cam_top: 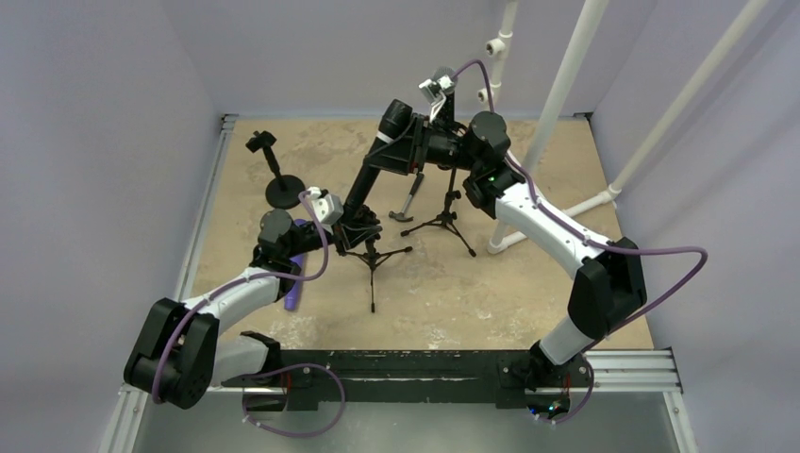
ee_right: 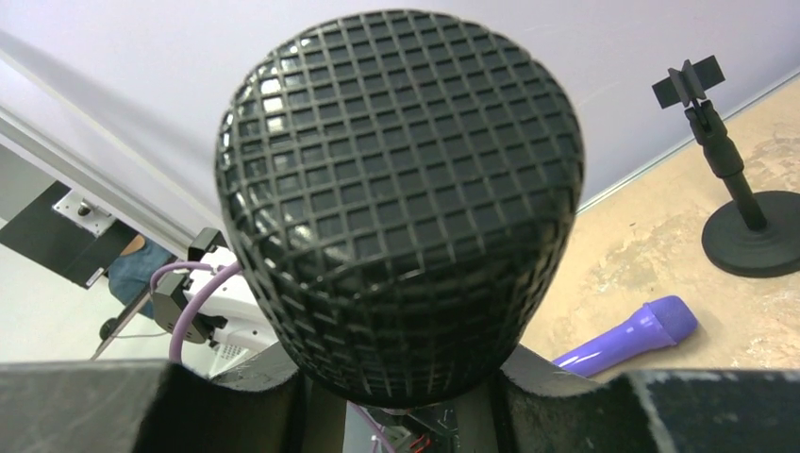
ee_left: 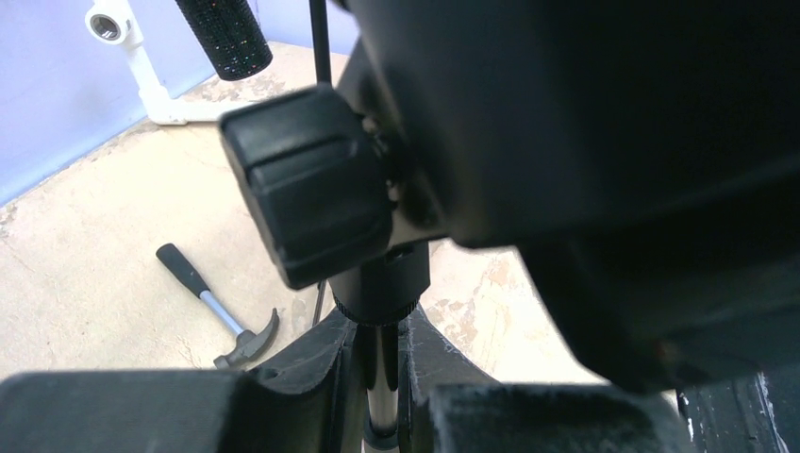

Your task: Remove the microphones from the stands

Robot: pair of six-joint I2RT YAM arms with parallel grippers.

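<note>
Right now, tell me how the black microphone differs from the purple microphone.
The black microphone is raised and tilted on the tripod stand; the purple microphone lies on the table. The black microphone sits inside the right gripper; the purple microphone has no gripper on it. Both are handheld microphones.

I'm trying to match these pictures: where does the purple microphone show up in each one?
Top external: purple microphone left of centre, partly hidden.
Left wrist: not in it.
Right wrist: lower right.
Shared landmark, top and right wrist: round-base stand.
</note>
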